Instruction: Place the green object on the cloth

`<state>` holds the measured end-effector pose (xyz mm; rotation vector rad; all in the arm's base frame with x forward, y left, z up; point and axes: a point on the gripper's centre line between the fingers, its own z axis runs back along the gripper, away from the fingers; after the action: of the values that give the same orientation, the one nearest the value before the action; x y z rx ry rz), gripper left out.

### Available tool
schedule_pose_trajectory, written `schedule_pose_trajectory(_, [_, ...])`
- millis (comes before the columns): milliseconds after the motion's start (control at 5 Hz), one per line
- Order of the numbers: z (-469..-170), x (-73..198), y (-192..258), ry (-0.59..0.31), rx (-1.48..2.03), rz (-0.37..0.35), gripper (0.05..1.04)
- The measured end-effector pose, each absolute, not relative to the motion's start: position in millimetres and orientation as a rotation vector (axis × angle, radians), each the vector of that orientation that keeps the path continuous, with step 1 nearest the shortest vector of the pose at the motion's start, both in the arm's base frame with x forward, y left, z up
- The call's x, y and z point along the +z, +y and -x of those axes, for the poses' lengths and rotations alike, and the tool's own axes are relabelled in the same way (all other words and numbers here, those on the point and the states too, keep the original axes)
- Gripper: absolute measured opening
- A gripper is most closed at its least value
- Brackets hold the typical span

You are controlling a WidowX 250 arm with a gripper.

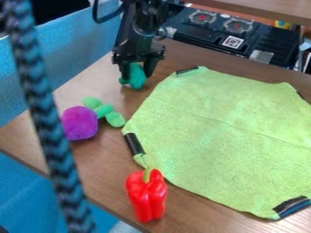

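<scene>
A brown wood-grain tabletop [103, 157] ran diagonally across the frame, a soft sheen of light on its surface. A blue textured panel [54, 59] flanked it at upper left, with more blue [21, 191] below at lower left. At upper right, a black stove [200, 34] with two red-centered burners stood beneath a wooden board [261, 8] crossing the frame's top edge.
</scene>
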<state>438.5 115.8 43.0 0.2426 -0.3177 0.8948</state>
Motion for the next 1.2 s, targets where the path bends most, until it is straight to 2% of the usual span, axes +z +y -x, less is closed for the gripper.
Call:
schedule_pose_trajectory(400, [-455, 60, 86, -0.337, 0.866, -0.174, 0.738])
schedule_pose_trajectory(600, [-454, 78, 55, -0.347, 0.819, -0.113, 0.738])
schedule_pose_trajectory(800, [-432, 80, 1, -0.293, 0.712, -0.063, 0.738])
schedule_pose_trajectory(1200, [-378, 99, -87, -0.271, 0.513, 0.013, 0.738])
